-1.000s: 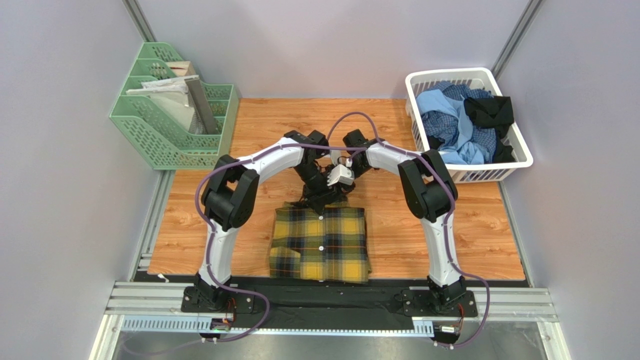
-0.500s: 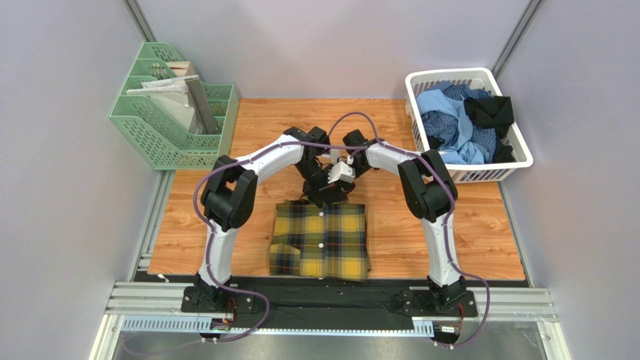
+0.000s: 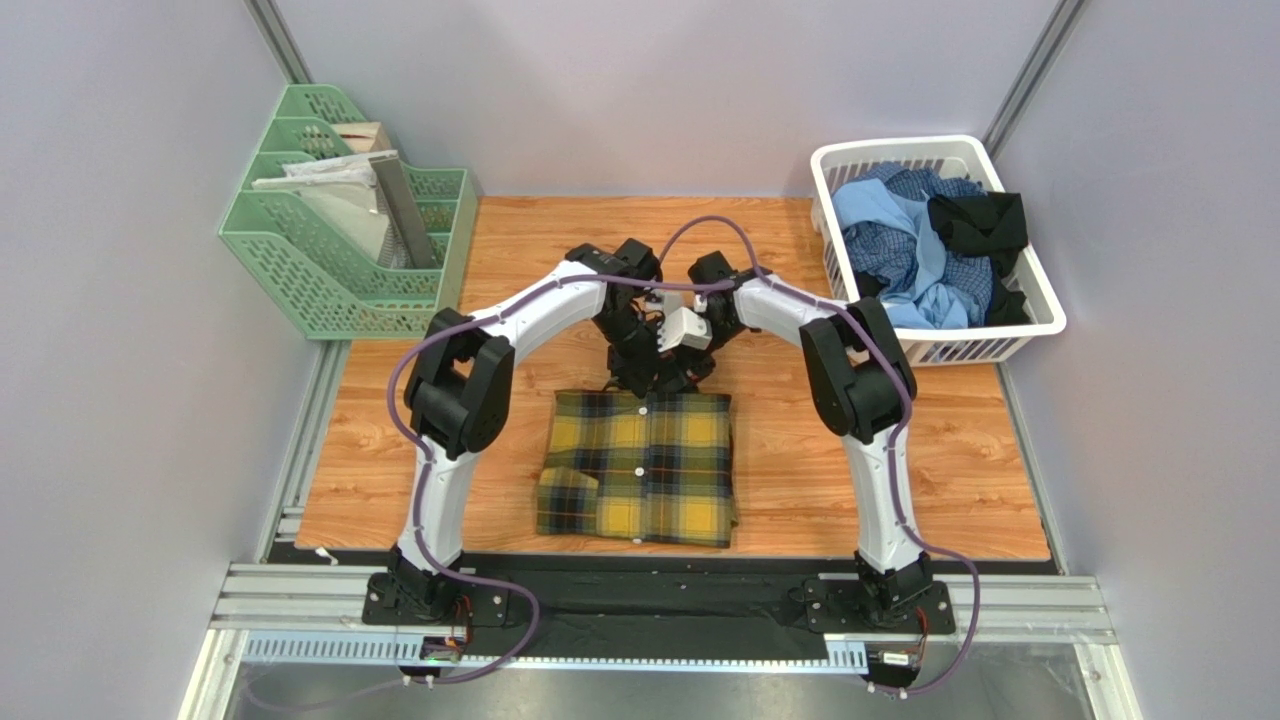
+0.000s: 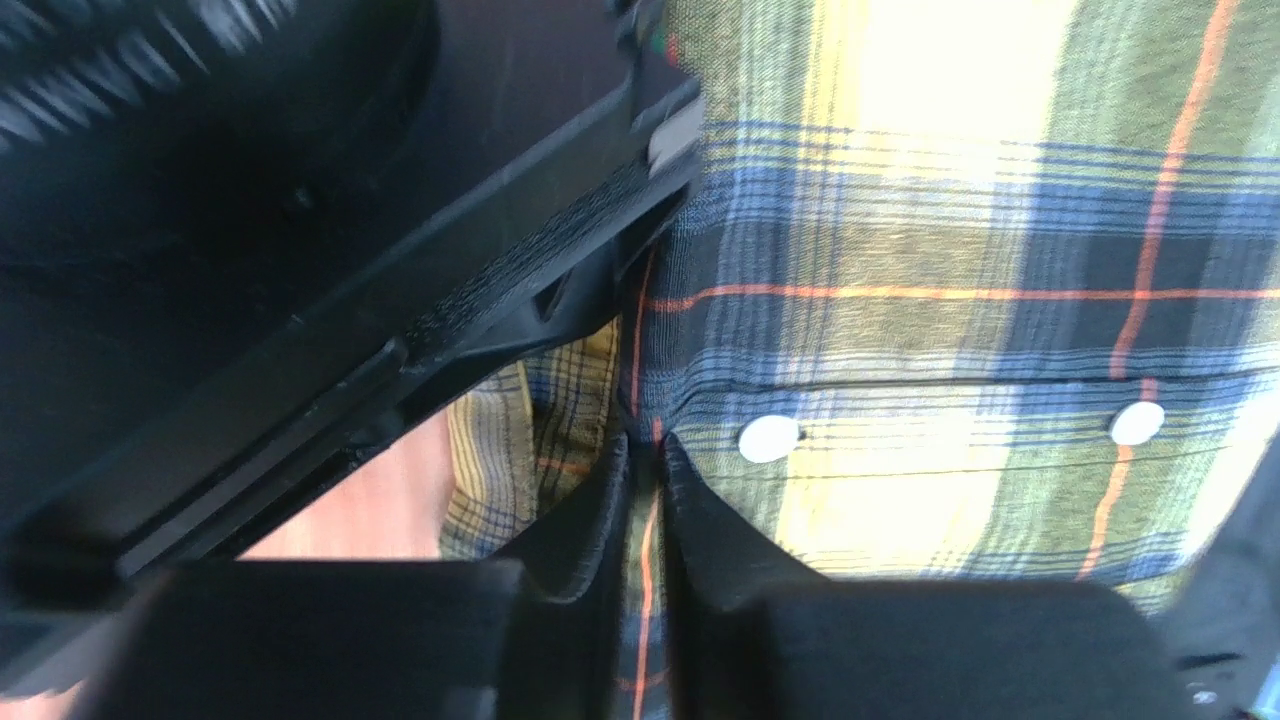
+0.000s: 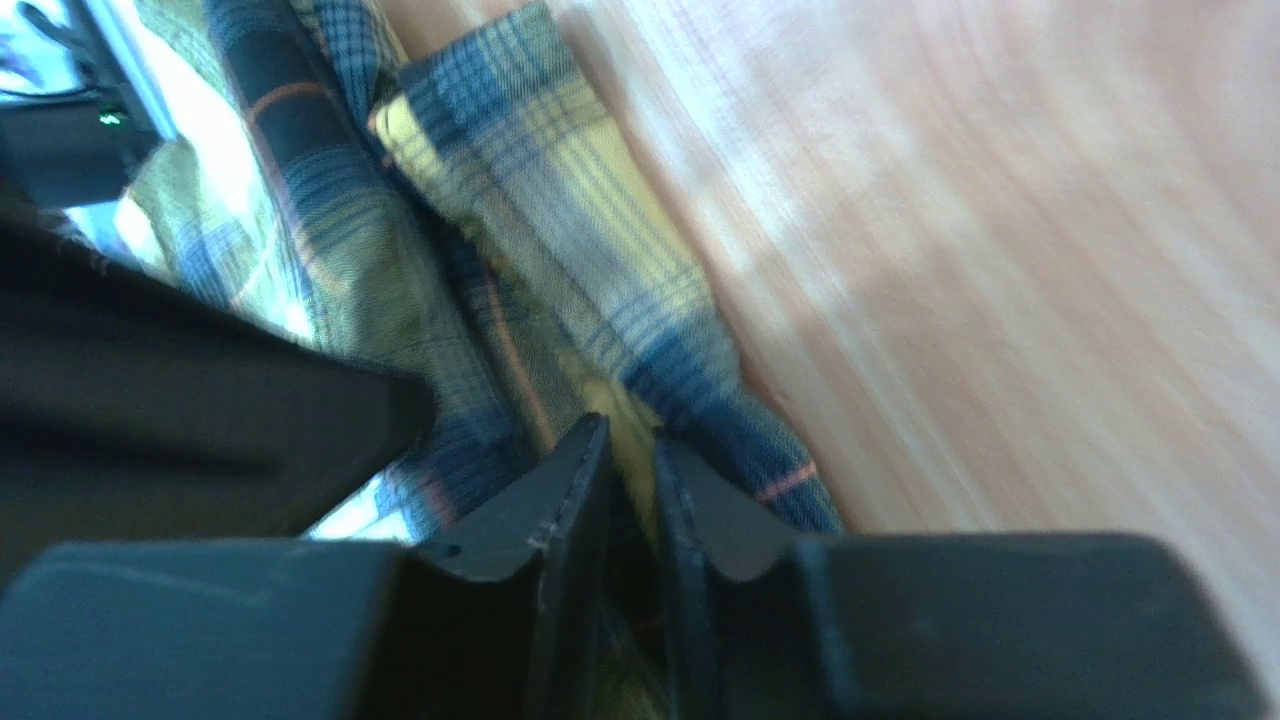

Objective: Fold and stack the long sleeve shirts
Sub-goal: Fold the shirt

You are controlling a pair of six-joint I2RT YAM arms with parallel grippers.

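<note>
Wooden table (image 3: 932, 465), plain grey walls (image 3: 646, 90)

Plaid shirt (image 3: 639, 483): mustard-yellow and black, thin orange lines, white buttons (image 4: 769, 438). Basket (image 3: 902, 150) white; shirts (image 3: 890, 213) inside light blue, blue-checked, black.

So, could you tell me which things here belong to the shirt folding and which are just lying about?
Job: plaid shirt; more shirts in the white basket; left gripper and right gripper, both pinching the plaid shirt.
Lying about: green file rack holding papers.
</note>
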